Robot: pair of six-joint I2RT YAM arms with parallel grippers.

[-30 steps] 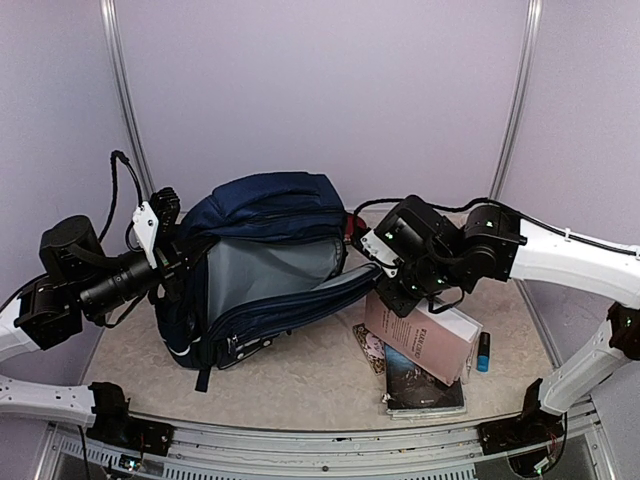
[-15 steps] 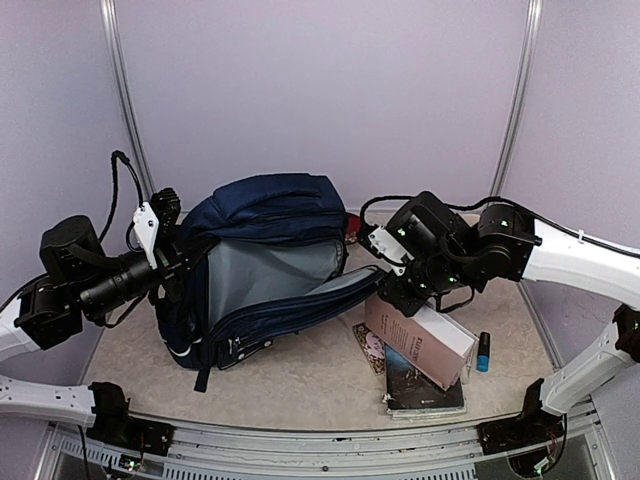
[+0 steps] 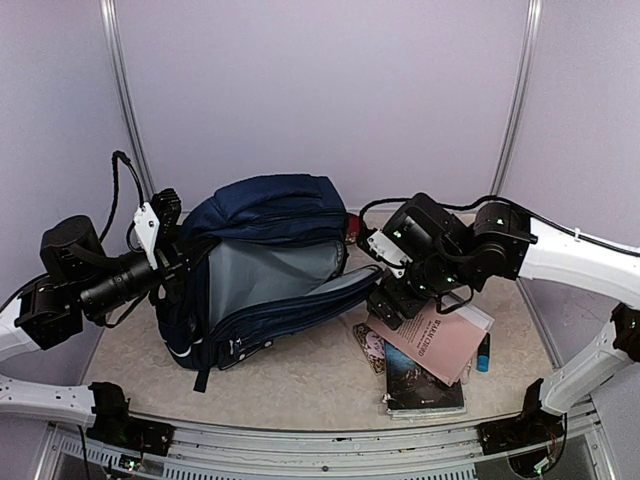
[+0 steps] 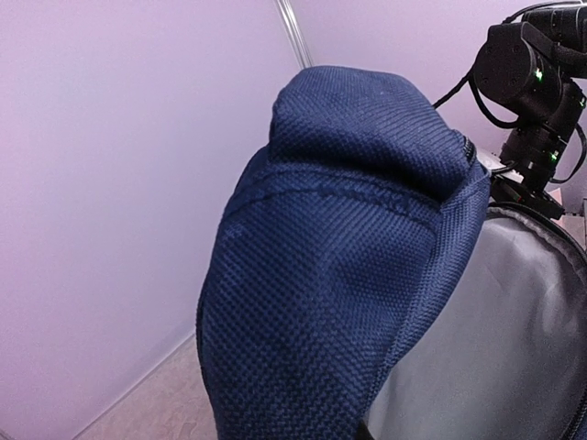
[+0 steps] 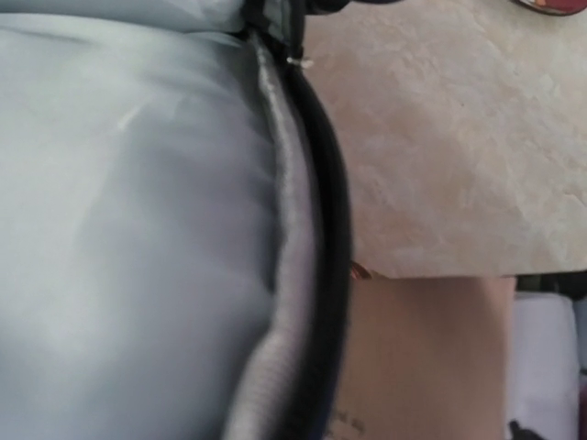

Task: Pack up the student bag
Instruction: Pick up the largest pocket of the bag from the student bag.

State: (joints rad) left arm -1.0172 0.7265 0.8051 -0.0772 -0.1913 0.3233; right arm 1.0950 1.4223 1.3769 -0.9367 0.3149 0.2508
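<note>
The student bag (image 3: 265, 215), a navy backpack, lies on its side with its main compartment unzipped and the grey lining (image 3: 265, 270) showing. My left gripper (image 3: 180, 262) is shut on the bag's left rim and holds it up; navy fabric (image 4: 339, 247) fills the left wrist view and hides the fingers. Just off the bag's right rim, my right gripper (image 3: 388, 300) hangs open over a pink book (image 3: 440, 340) lying flat on a pile. The right wrist view shows the lining (image 5: 128, 229), the zip edge (image 5: 303, 275) and the pink book (image 5: 422, 357), but no fingers.
Under the pink book lies a dark book (image 3: 425, 390), with a patterned card (image 3: 368, 348) to its left and a blue tube (image 3: 484, 355) to its right. Something red (image 3: 352, 228) sits behind the bag. Walls enclose the beige table (image 3: 300, 375).
My right gripper has opened and let go of the pink book, which dropped from leaning on edge to lying flat on the pile. The left arm and the bag have not moved.
</note>
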